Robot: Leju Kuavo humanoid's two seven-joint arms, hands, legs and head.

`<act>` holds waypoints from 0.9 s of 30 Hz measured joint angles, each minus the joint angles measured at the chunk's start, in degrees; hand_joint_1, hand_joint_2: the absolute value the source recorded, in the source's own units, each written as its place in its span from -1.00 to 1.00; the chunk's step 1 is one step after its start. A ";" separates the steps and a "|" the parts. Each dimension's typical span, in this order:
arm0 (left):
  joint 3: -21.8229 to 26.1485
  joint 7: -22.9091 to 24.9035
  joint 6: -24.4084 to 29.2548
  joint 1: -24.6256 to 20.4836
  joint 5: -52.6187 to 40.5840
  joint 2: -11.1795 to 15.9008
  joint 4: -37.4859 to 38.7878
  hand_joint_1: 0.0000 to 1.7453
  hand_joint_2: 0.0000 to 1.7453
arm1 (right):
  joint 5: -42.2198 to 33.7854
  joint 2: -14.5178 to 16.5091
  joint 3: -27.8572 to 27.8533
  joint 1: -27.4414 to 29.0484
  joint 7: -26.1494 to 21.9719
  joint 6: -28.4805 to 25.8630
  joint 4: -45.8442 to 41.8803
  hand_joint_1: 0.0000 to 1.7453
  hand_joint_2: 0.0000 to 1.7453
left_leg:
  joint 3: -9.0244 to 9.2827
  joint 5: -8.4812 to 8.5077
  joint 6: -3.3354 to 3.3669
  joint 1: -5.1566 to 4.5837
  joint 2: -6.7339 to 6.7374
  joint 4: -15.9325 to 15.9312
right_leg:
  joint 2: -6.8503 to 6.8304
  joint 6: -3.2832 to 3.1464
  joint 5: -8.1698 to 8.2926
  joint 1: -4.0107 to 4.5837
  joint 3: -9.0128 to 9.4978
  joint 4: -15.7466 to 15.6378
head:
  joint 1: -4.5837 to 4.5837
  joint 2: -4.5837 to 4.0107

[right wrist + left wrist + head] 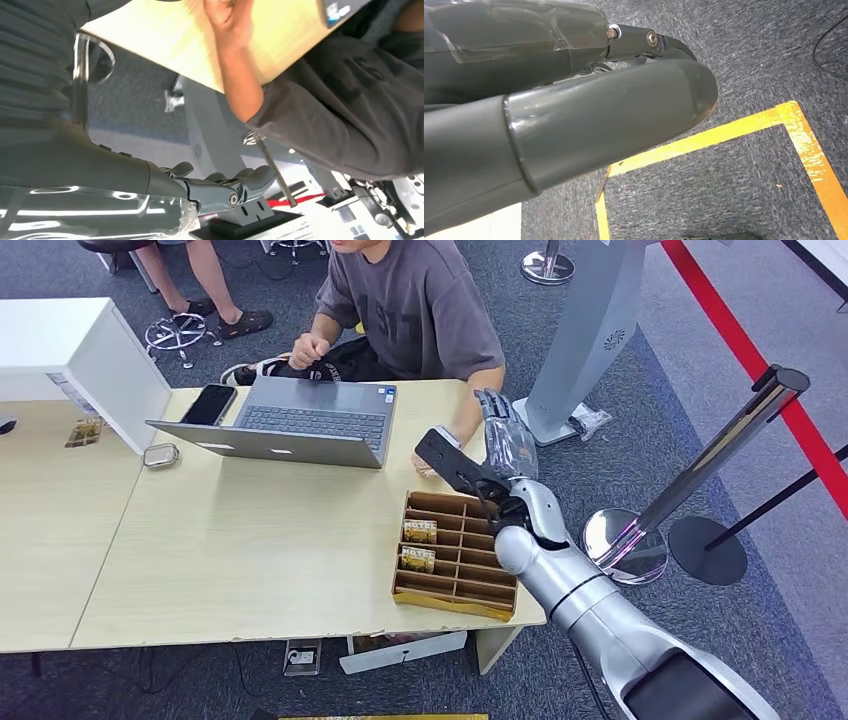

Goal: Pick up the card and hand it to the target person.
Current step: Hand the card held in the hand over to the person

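The right hand (505, 435), fingers apart and empty, is raised at centre frame near the person's hand (432, 462); it could be bumped.

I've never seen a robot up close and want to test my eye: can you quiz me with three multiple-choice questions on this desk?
1. Where is the black phone?
A. In the wooden tray
B. On the table, beside the laptop
C. On the carpet

2. How many tray compartments hold cards?
A. Two
B. Five
C. None

3. How is the laptop?
A. Shut flat
B. Open, keyboard showing
C. Standing on its edge

Answers:
1. B: the phone lies flat by the laptop's keyboard.
2. A: one stack of cards sits right behind the other, and the other slots look bare.
3. B: its keys face up and the screen is folded back.
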 joint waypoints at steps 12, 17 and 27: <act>0.19 -2.07 1.32 2.43 1.76 0.22 0.06 -1.00 -1.00 | -15.83 -1.37 -4.80 9.45 -4.61 -6.10 -16.57 -1.00 1.00 | 0.01 -0.01 0.00 0.00 0.01 0.00 | 0.01 0.00 0.00 0.00 -0.04 -0.01 | 0.00 0.00; 0.24 -2.69 1.93 2.90 2.52 0.22 0.16 -1.00 -1.00 | -21.55 -2.32 -6.45 13.90 -5.67 -7.01 -24.56 -1.00 1.00 | 0.02 -0.01 0.00 0.00 0.01 0.00 | 0.01 0.00 0.00 0.00 -0.03 -0.01 | 0.00 0.00; 0.66 -2.86 2.46 2.96 3.55 0.22 0.17 -1.00 -1.00 | -30.30 -2.92 -6.68 22.95 -10.17 -8.12 -33.81 -1.00 1.00 | 0.01 -0.03 -0.03 0.00 0.02 -0.02 | 0.00 0.00 0.00 0.00 -0.02 -0.02 | 0.00 0.00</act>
